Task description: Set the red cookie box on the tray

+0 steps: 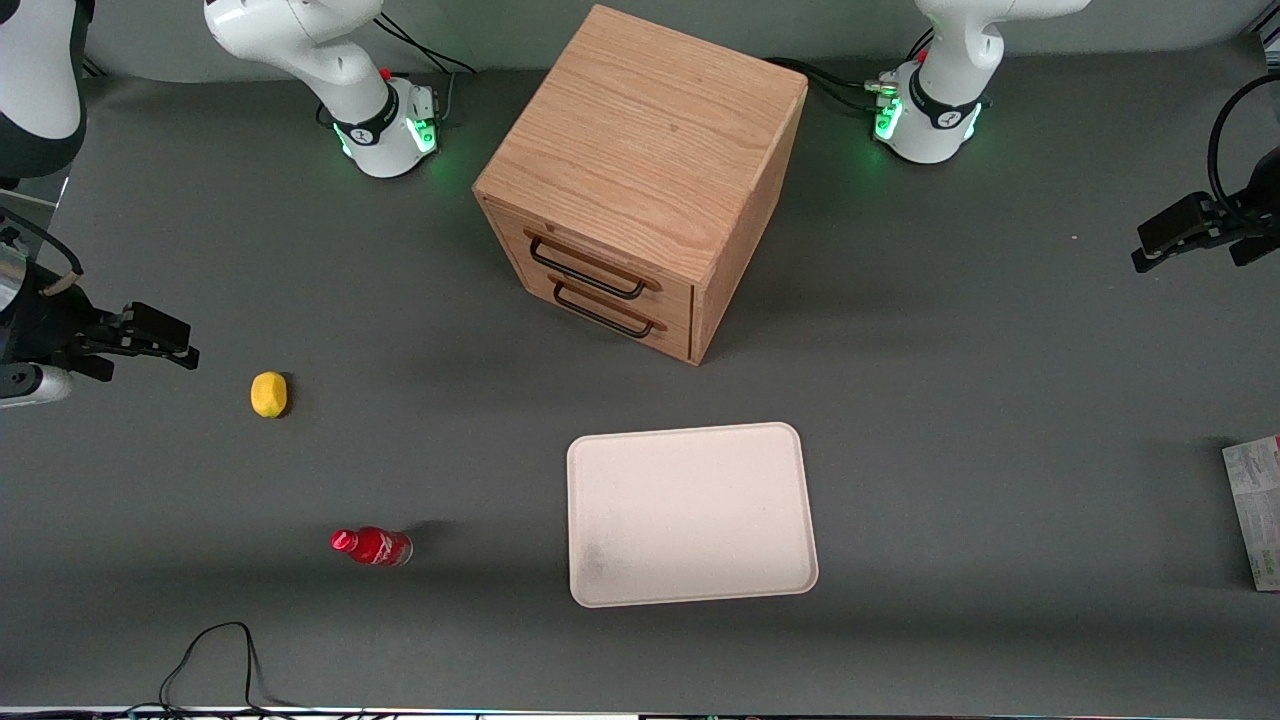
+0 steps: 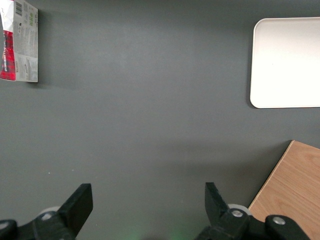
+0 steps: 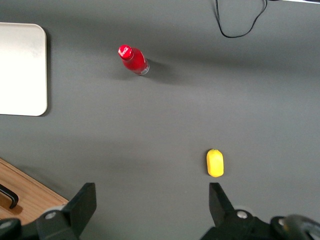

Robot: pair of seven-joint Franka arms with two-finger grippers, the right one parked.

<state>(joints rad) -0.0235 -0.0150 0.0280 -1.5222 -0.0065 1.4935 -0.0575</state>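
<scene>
The red cookie box (image 1: 1255,510) lies flat on the grey table at the working arm's end, its pale printed side facing the tray, cut off by the frame edge. It also shows in the left wrist view (image 2: 19,42), with a red patch along one side. The cream-white tray (image 1: 690,515) lies in front of the wooden cabinet, nearer the front camera, with nothing on it; it also shows in the left wrist view (image 2: 287,62). My left gripper (image 1: 1160,240) hangs above the table, farther from the front camera than the box and apart from it. It is open and empty (image 2: 148,200).
A wooden two-drawer cabinet (image 1: 640,180) stands mid-table, its corner showing in the left wrist view (image 2: 295,185). A yellow lemon (image 1: 268,393) and a small red bottle (image 1: 372,546) lie toward the parked arm's end. A black cable (image 1: 210,650) loops at the front edge.
</scene>
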